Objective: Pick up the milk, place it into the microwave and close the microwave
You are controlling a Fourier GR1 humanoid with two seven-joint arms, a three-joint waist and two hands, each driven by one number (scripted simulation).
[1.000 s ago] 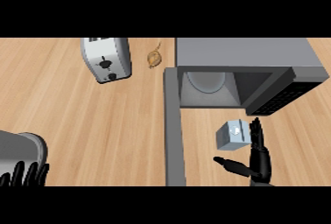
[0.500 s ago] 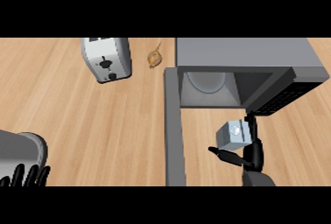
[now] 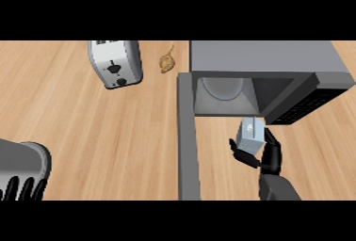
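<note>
The wooden counter (image 3: 83, 127) fills the view. Back right, the grey microwave (image 3: 264, 56) stands open, its door (image 3: 185, 141) swung toward the robot. A toaster (image 3: 115, 63) stands back left. The milk (image 3: 250, 135) is right at the cavity's mouth, the right hand (image 3: 270, 157) wrapped round it. The left hand (image 3: 21, 188) rests lower left, fingers straight.

Matt wood counter (image 3: 90, 132); microwave (image 3: 264, 56) seemingly smooth metal
</note>
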